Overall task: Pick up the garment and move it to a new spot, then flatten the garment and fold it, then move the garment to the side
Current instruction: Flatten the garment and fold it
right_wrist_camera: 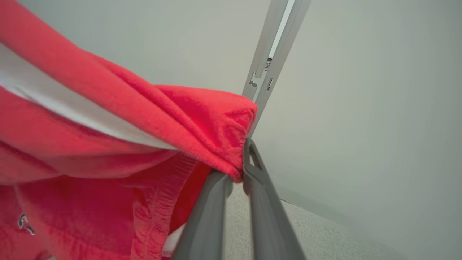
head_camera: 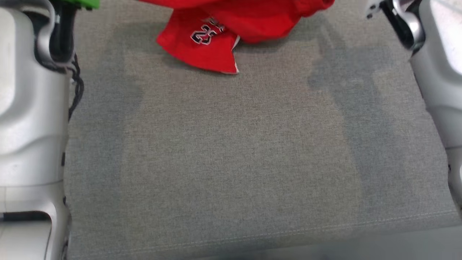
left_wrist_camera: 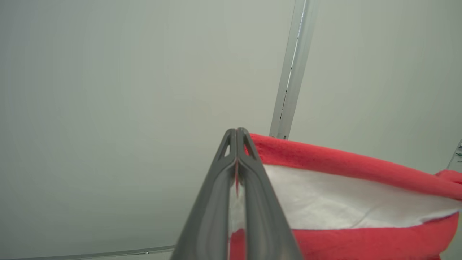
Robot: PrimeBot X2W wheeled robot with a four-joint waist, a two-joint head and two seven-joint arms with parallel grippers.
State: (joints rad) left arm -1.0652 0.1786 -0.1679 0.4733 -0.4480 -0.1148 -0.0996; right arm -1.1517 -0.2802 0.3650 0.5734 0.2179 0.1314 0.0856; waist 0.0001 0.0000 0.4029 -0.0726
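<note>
- Grey woven surface [head_camera: 231, 162]: spreads across most of the head view, with a stitched seam low along the bottom edge.
- Pale wall [left_wrist_camera: 108, 90]: backs both wrist views, plain and unmarked.
- Red garment [head_camera: 223, 32]: sits at the top centre of the head view, lower flap resting on the grey surface, upper part running off the top edge; stretches as a red band with white lining [left_wrist_camera: 343, 198] across the lower right of the left wrist view, and bunches over the left half of the right wrist view.
- Pale forearms: stand at the left edge [head_camera: 29, 108] and the upper right corner [head_camera: 440, 90] of the head view.
- Left gripper [left_wrist_camera: 237, 130]: rises from bottom centre, fingers pressed together on the garment's red edge, a sliver of red showing between them.
- Right gripper [right_wrist_camera: 236, 173]: pinches a folded red hem, one fingertip buried under the cloth.
- Metal strip [left_wrist_camera: 292, 68]: runs up the wall, upper right of centre.
- Black cable [head_camera: 75, 86]: hangs beside the left forearm.
- Black number print [head_camera: 204, 36]: marks the garment's lower flap.
</note>
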